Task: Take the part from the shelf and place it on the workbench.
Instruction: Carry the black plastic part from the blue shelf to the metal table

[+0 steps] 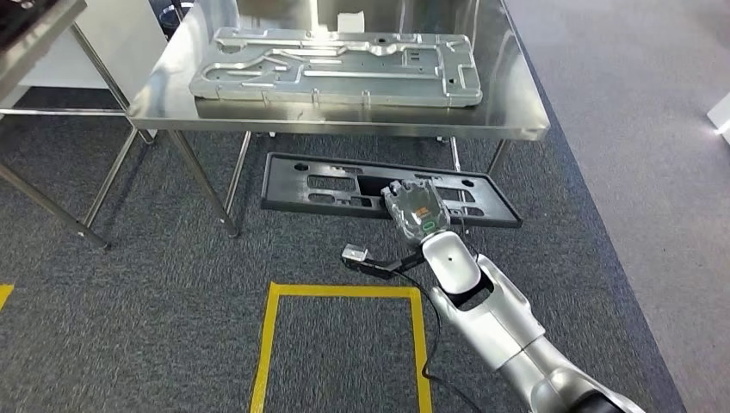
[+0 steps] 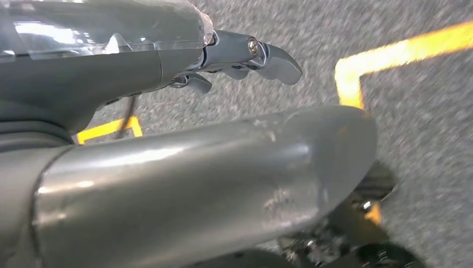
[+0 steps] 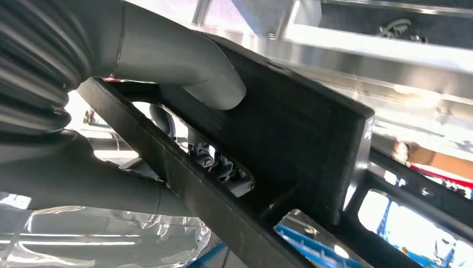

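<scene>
Right hand (image 1: 416, 209) grips the black part (image 1: 344, 185), a long flat black frame with cut-out slots. In the head view the part sits just past the steel workbench's near edge, below the tabletop level, at about 12 o'clock from the yellow floor marking (image 1: 344, 297). The hand holds it near its middle, only slightly right of the part's centre. In the right wrist view the thumb (image 3: 206, 78) presses on one face of the black part (image 3: 290, 139) and darker fingers (image 3: 217, 164) show through a slot on the other side, so the hold is firm.

Silver right arm (image 1: 491, 318) comes in from 5 o'clock.

Workbench (image 1: 516, 112) is at 12 o'clock, with a large grey metal plate (image 1: 336, 69) lying flat on top; the black part is not on the bench.

Left hand (image 2: 167, 61) hangs over grey carpet (image 2: 424, 111) near a yellow tape line (image 2: 401, 50); its fingers (image 2: 273, 58) are open and hold nothing.

A second steel table (image 1: 34, 34) stands at 10 o'clock.
</scene>
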`<state>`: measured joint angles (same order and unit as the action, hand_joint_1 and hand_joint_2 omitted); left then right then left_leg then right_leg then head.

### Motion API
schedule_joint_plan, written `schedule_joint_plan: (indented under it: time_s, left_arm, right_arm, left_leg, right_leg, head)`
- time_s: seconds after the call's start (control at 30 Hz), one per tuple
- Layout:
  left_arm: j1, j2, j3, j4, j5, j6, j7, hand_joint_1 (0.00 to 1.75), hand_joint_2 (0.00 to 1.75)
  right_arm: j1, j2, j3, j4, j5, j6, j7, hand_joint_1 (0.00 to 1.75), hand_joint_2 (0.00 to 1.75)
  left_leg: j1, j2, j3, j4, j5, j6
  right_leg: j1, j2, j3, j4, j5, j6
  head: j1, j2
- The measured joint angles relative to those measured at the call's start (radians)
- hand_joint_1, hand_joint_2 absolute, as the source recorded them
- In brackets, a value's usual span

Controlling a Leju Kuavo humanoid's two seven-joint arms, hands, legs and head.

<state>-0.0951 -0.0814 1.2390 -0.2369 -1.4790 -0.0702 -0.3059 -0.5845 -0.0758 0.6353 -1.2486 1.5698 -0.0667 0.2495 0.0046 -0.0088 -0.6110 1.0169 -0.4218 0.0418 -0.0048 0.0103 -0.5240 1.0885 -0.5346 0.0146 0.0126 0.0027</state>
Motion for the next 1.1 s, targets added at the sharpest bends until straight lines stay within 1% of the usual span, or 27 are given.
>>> schedule_joint_plan:
  time_s: [0.03, 0.1, 0.13, 0.17, 0.2, 0.23, 0.27, 0.3, 0.33, 0.37, 0.4, 0.47, 0.5, 0.53, 0.63, 0.67, 0.7, 0.73, 0.77, 0.8, 0.83, 0.87, 0.93, 0.97, 1.0, 1.07, 1.1]
  left_arm:
    - [-0.001, 0.000, 0.000, 0.000, 0.000, 0.000, 0.000, 0.00, 0.00]
    - [-0.003, 0.000, -0.001, 0.000, 0.000, 0.000, 0.000, 0.00, 0.00]
    - [-0.003, 0.000, -0.001, 0.000, 0.000, 0.000, 0.000, 0.00, 0.00]
    - [-0.003, 0.000, -0.001, 0.000, 0.001, -0.001, 0.000, 0.00, 0.00]
    - [-0.003, 0.000, -0.002, 0.000, 0.001, -0.002, 0.001, 0.00, 0.00]
    - [-0.002, 0.000, -0.003, 0.000, 0.001, -0.004, 0.002, 0.00, 0.00]
    - [-0.002, 0.000, -0.004, 0.000, 0.001, -0.005, 0.003, 0.00, 0.00]
    - [-0.003, 0.000, -0.006, 0.001, 0.001, -0.006, 0.003, 0.00, 0.00]
    - [-0.005, -0.001, -0.007, 0.001, 0.001, -0.007, 0.004, 0.00, 0.00]
    - [-0.007, -0.001, -0.009, 0.001, 0.002, -0.007, 0.005, 0.00, 0.00]
    - [-0.009, -0.001, -0.009, 0.001, 0.002, -0.008, 0.005, 0.00, 0.00]
    - [-0.009, 0.000, -0.011, 0.002, 0.003, -0.008, 0.006, 0.00, 0.00]
    - [-0.010, 0.000, -0.011, 0.002, 0.004, -0.009, 0.006, 0.00, 0.00]
    - [-0.011, 0.001, -0.012, 0.002, 0.006, -0.010, 0.006, 0.00, 0.00]
    - [-0.010, 0.001, -0.014, 0.002, 0.010, -0.013, 0.006, 0.00, 0.00]
    - [-0.009, 0.001, -0.014, 0.002, 0.011, -0.013, 0.006, 0.00, 0.00]
    - [-0.008, 0.002, -0.014, 0.002, 0.013, -0.013, 0.006, 0.00, 0.00]
    - [-0.007, 0.003, -0.015, 0.002, 0.014, -0.013, 0.006, 0.00, 0.00]
    - [-0.006, 0.004, -0.015, 0.002, 0.016, -0.013, 0.006, 0.00, 0.00]
    - [-0.006, 0.005, -0.015, 0.002, 0.017, -0.013, 0.007, 0.00, 0.00]
    - [-0.006, 0.005, -0.015, 0.003, 0.018, -0.013, 0.007, 0.00, 0.00]
    - [-0.006, 0.006, -0.015, 0.003, 0.019, -0.013, 0.007, 0.00, 0.00]
    - [-0.007, 0.006, -0.015, 0.004, 0.020, -0.013, 0.009, 0.00, 0.00]
    - [-0.007, 0.006, -0.016, 0.004, 0.020, -0.013, 0.010, 0.00, 0.00]
    - [-0.008, 0.006, -0.016, 0.005, 0.020, -0.013, 0.011, 0.00, 0.00]
    - [-0.010, 0.006, -0.016, 0.005, 0.020, -0.013, 0.011, 0.00, 0.00]
    - [-0.011, 0.006, -0.016, 0.005, 0.020, -0.013, 0.012, 0.00, 0.00]
  right_arm:
    - [-0.003, 0.000, 0.000, 0.002, 0.000, 0.000, 0.000, 1.75, 1.75]
    - [-0.008, 0.000, 0.001, 0.006, 0.000, 0.005, -0.004, 1.75, 1.75]
    - [-0.009, 0.000, 0.002, 0.010, 0.000, 0.010, -0.008, 1.75, 1.75]
    - [-0.011, 0.000, 0.003, 0.015, 0.000, 0.019, -0.014, 1.75, 1.75]
    - [-0.017, 0.000, 0.005, 0.021, 0.000, 0.029, -0.020, 1.75, 1.75]
    - [-0.026, 0.000, 0.008, 0.028, 0.000, 0.039, -0.026, 1.75, 1.75]
    - [-0.037, 0.000, 0.012, 0.035, 0.000, 0.048, -0.032, 1.75, 1.75]
    - [-0.049, 0.000, 0.017, 0.041, 0.000, 0.055, -0.036, 1.75, 1.75]
    - [-0.061, 0.001, 0.020, 0.047, 0.000, 0.063, -0.041, 1.75, 1.75]
    - [-0.071, 0.002, 0.023, 0.052, 0.000, 0.072, -0.046, 1.75, 1.75]
    - [-0.082, 0.003, 0.025, 0.056, 0.000, 0.083, -0.053, 1.75, 1.75]
    - [-0.103, 0.005, 0.035, 0.060, 0.000, 0.112, -0.071, 1.75, 1.75]
    - [-0.114, 0.006, 0.042, 0.062, 0.000, 0.126, -0.080, 1.75, 1.75]
    - [-0.125, 0.006, 0.051, 0.065, -0.001, 0.140, -0.089, 1.75, 1.75]
    - [-0.149, 0.006, 0.085, 0.076, -0.005, 0.169, -0.106, 1.75, 1.75]
    - [-0.152, 0.007, 0.097, 0.082, -0.007, 0.176, -0.110, 1.75, 1.75]
    - [-0.154, 0.009, 0.108, 0.087, -0.008, 0.183, -0.112, 1.75, 1.75]
    - [-0.158, 0.013, 0.118, 0.093, -0.009, 0.189, -0.114, 1.75, 1.75]
    - [-0.165, 0.018, 0.128, 0.100, -0.010, 0.194, -0.114, 1.75, 1.75]
    - [-0.173, 0.024, 0.137, 0.108, -0.011, 0.197, -0.115, 1.75, 1.75]
    - [-0.183, 0.029, 0.145, 0.116, -0.012, 0.200, -0.115, 1.75, 1.75]
    - [-0.192, 0.034, 0.152, 0.124, -0.012, 0.202, -0.115, 1.75, 1.75]
    - [-0.205, 0.044, 0.163, 0.137, -0.013, 0.204, -0.116, 1.75, 1.75]
    - [-0.209, 0.050, 0.167, 0.143, -0.013, 0.204, -0.117, 1.75, 1.75]
    - [-0.214, 0.056, 0.172, 0.150, -0.012, 0.203, -0.117, 1.75, 1.75]
    - [-0.221, 0.068, 0.182, 0.164, -0.012, 0.201, -0.117, 1.75, 1.75]
    - [-0.224, 0.072, 0.188, 0.171, -0.012, 0.200, -0.116, 1.75, 1.75]
  left_leg:
    - [0.001, 0.000, 0.009, -0.004, -0.004, 0.003]
    - [0.001, 0.000, 0.023, -0.006, -0.017, 0.007]
    - [0.001, -0.002, 0.031, -0.006, -0.025, 0.007]
    - [0.001, -0.003, 0.041, -0.006, -0.033, 0.007]
    - [0.000, -0.004, 0.053, -0.006, -0.042, 0.005]
    - [0.000, -0.005, 0.066, -0.005, -0.052, 0.003]
    - [0.000, -0.005, 0.077, -0.006, -0.061, 0.000]
    - [-0.001, -0.006, 0.086, -0.005, -0.071, -0.004]
    - [-0.002, -0.007, 0.091, -0.006, -0.080, -0.010]
    - [-0.003, -0.007, 0.096, -0.003, -0.084, -0.016]
    - [-0.004, -0.008, 0.102, -0.001, -0.086, -0.023]
    - [-0.003, -0.006, 0.106, 0.015, -0.092, -0.034]
    - [-0.002, -0.004, 0.096, 0.041, -0.101, -0.039]
    - [0.000, -0.002, 0.072, 0.086, -0.119, -0.043]
    - [0.006, 0.000, -0.043, 0.260, -0.188, -0.058]
    - [0.008, 0.001, -0.068, 0.278, -0.191, -0.061]
    - [0.010, 0.001, -0.077, 0.260, -0.173, -0.062]
    - [0.012, 0.002, -0.071, 0.210, -0.135, -0.063]
    - [0.015, 0.003, -0.059, 0.142, -0.077, -0.062]
    - [0.014, 0.005, -0.048, 0.084, -0.035, -0.061]
    - [0.013, 0.007, -0.039, 0.046, -0.007, -0.058]
    - [0.010, 0.007, -0.036, 0.028, 0.009, -0.052]
    - [0.007, 0.005, -0.028, 0.026, 0.004, -0.037]
    - [0.008, 0.003, -0.022, 0.022, 0.004, -0.031]
    - [0.009, 0.003, -0.014, 0.018, 0.001, -0.025]
    - [0.010, 0.002, 0.003, 0.011, -0.010, -0.014]
    - [0.009, 0.001, 0.011, 0.010, -0.018, -0.009]
  right_leg:
    - [-0.002, -0.001, -0.034, 0.056, -0.013, 0.003]
    - [-0.004, -0.003, -0.122, 0.172, -0.060, 0.011]
    - [-0.005, -0.003, -0.157, 0.204, -0.081, 0.014]
    - [-0.006, -0.004, -0.177, 0.206, -0.084, 0.016]
    - [-0.007, -0.004, -0.182, 0.176, -0.062, 0.015]
    - [-0.007, -0.005, -0.173, 0.118, -0.017, 0.013]
    - [-0.006, -0.006, -0.157, 0.048, 0.042, 0.008]
    - [-0.004, -0.007, -0.143, -0.011, 0.083, 0.004]
    - [-0.002, -0.007, -0.133, -0.050, 0.111, -0.001]
    - [0.000, -0.007, -0.128, -0.070, 0.121, -0.006]
    - [0.001, -0.006, -0.123, -0.072, 0.114, -0.011]
    - [-0.003, -0.005, -0.107, -0.079, 0.114, -0.023]
    - [-0.004, -0.005, -0.097, -0.079, 0.109, -0.029]
    - [-0.005, -0.005, -0.089, -0.080, 0.104, -0.034]
    - [-0.005, -0.005, -0.067, -0.079, 0.081, -0.038]
    - [-0.005, -0.005, -0.057, -0.079, 0.072, -0.037]
    - [-0.006, -0.005, -0.044, -0.079, 0.062, -0.035]
    - [-0.008, -0.005, -0.030, -0.078, 0.051, -0.031]
    - [-0.009, -0.005, -0.017, -0.078, 0.039, -0.027]
    - [-0.009, -0.004, -0.006, -0.077, 0.029, -0.021]
    - [-0.009, -0.003, 0.001, -0.077, 0.020, -0.015]
    - [-0.008, -0.002, 0.006, -0.077, 0.014, -0.008]
    - [-0.008, -0.001, 0.007, -0.070, 0.012, 0.006]
    - [-0.009, -0.003, 0.000, -0.052, 0.016, 0.012]
    - [-0.010, -0.004, -0.021, -0.016, 0.021, 0.016]
    - [-0.010, -0.008, -0.096, 0.099, 0.007, 0.020]
    - [-0.010, -0.008, -0.142, 0.159, -0.017, 0.020]
  head:
    - [0.002, 0.000]
    - [0.003, 0.000]
    - [0.003, 0.000]
    - [0.004, 0.000]
    - [0.004, 0.000]
    - [0.004, 0.000]
    - [0.004, 0.000]
    - [0.003, 0.000]
    - [0.003, 0.000]
    - [0.003, 0.000]
    - [0.002, 0.000]
    - [0.002, 0.000]
    - [0.001, 0.000]
    - [0.001, 0.000]
    - [-0.001, 0.000]
    - [-0.001, 0.000]
    - [-0.001, 0.000]
    - [-0.001, 0.000]
    - [-0.001, 0.000]
    - [-0.001, 0.000]
    - [-0.002, 0.000]
    - [-0.002, 0.000]
    - [-0.003, 0.000]
    - [-0.002, 0.000]
    - [-0.002, 0.000]
    - [-0.002, 0.000]
    - [-0.002, 0.000]
